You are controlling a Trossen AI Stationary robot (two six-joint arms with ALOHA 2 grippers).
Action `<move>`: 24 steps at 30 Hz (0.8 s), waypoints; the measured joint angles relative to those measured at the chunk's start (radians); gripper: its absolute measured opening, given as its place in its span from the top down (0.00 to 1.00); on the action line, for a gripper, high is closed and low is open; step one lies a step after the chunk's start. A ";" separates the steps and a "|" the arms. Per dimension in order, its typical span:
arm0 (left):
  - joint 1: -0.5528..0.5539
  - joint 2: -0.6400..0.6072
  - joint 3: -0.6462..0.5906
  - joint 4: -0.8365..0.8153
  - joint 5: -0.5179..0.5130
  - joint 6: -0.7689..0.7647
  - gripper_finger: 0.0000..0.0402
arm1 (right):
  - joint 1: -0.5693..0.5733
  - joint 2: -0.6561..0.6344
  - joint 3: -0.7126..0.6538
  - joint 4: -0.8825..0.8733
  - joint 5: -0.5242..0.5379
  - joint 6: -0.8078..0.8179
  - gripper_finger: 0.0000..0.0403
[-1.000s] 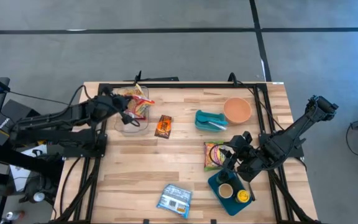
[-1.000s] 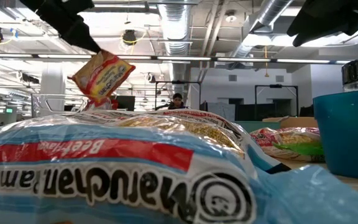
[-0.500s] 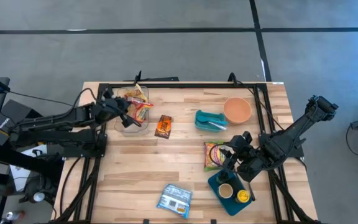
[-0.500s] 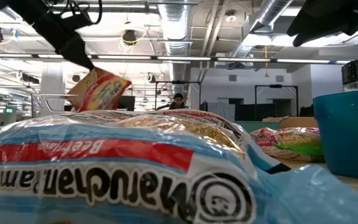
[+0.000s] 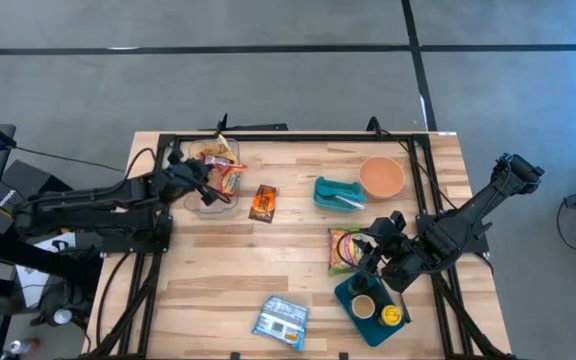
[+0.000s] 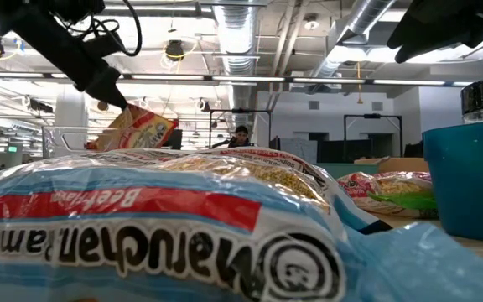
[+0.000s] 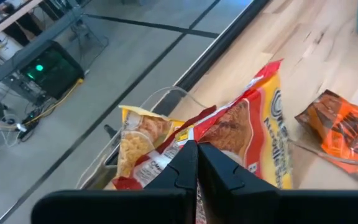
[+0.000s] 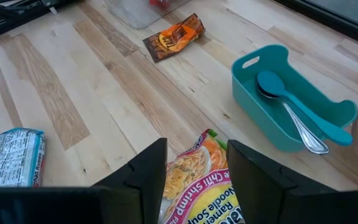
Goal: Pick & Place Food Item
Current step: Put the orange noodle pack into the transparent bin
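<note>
My left gripper (image 7: 197,163) pinches the red noodle packet (image 7: 241,140), now lower over the clear tub (image 5: 211,190). Soon I can drop it. My right gripper (image 8: 196,163) waits open.

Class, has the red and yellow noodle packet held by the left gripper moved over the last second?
Yes. The red and yellow noodle packet has dropped lower, toward the clear plastic container.

Grey floor (image 5: 268,80) crossed by dark lines; exposed ceiling ducts (image 6: 250,33) (strip lights between them).
</note>
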State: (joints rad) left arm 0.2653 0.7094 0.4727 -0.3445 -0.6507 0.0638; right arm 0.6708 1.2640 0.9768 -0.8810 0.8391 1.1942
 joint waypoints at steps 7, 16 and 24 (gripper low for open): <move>0.000 0.000 -0.075 0.108 -0.003 -0.002 1.00 | 0.000 0.000 0.000 0.000 0.000 0.000 0.60; 0.000 0.000 -0.086 0.120 -0.054 -0.002 1.00 | 0.000 0.000 0.000 0.000 0.000 0.002 0.60; 0.000 0.000 -0.086 0.113 -0.057 -0.002 1.00 | 0.000 0.000 0.000 0.000 0.000 0.002 0.60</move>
State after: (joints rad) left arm 0.2653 0.7094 0.3862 -0.2320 -0.7074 0.0620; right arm 0.6708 1.2640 0.9768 -0.8810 0.8391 1.1958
